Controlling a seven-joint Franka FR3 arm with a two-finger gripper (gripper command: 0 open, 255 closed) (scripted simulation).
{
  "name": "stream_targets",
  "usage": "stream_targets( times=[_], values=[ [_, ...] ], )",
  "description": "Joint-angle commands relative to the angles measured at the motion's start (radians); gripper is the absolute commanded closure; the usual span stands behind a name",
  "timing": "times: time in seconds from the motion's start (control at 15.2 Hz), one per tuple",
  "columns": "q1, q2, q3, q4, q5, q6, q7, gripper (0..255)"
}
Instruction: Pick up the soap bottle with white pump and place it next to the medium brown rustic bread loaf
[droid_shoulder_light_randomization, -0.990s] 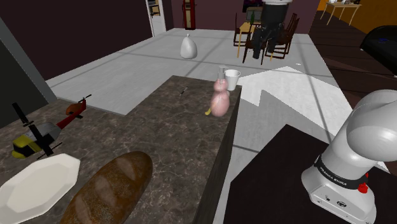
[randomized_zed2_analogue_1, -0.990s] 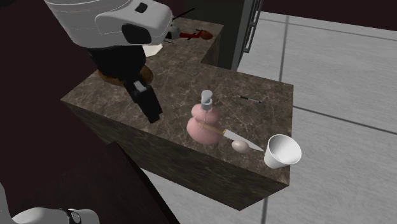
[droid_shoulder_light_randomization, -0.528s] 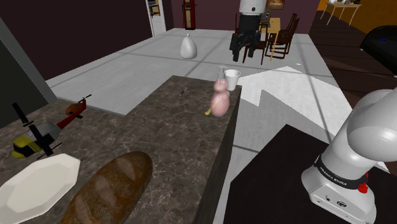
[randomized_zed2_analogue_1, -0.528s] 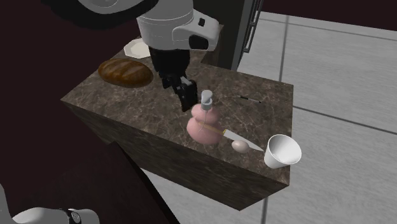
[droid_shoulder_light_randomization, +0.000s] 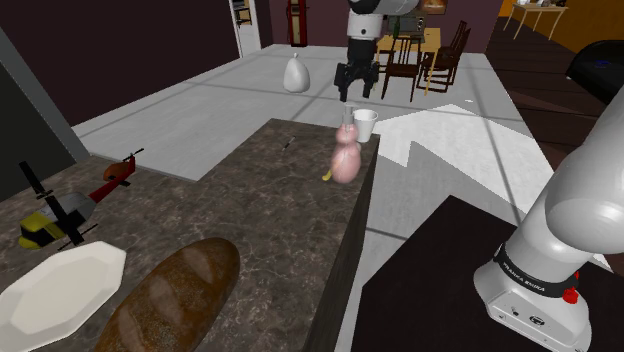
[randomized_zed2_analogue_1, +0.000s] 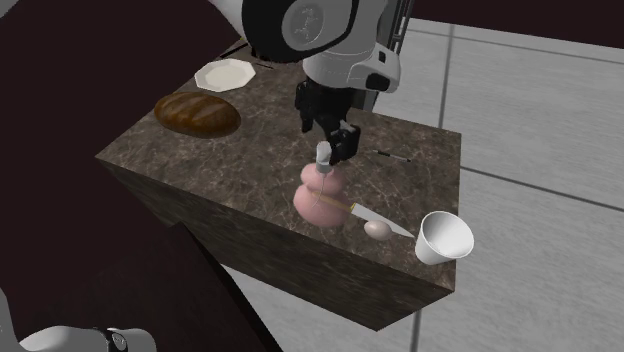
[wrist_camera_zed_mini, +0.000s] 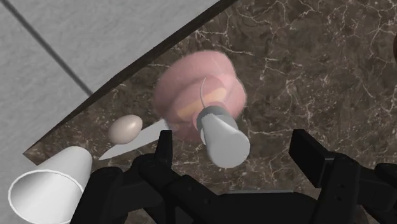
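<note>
The soap bottle is pink and gourd-shaped with a pale grey pump. It stands upright near the far end of the dark marble counter. My gripper hangs open just above it, fingers on either side of the pump and not touching. In the wrist view the pump lies between the spread fingers of the gripper, with the bottle's body below. From the shoulder view the gripper is above the bottle. The brown bread loaf lies at the counter's other end.
A white cup, an egg and a knife lie close beside the bottle near the counter's edge. A white plate sits beside the loaf, with a toy helicopter behind it. Chairs stand far off on the floor.
The arm swung across the counter from beside the bottle to directly over its pump. The gripper stayed open, and the bottle has not moved.
</note>
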Motion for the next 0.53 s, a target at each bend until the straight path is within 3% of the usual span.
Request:
stream_targets(
  times=[0.0,0.46],
  values=[
    [-0.003,0.05,-0.003,0.049,0.017,-0.005,-0.007,0],
    [0.002,0.067,0.002,-0.032,0.025,0.093,-0.013,0]
  ],
)
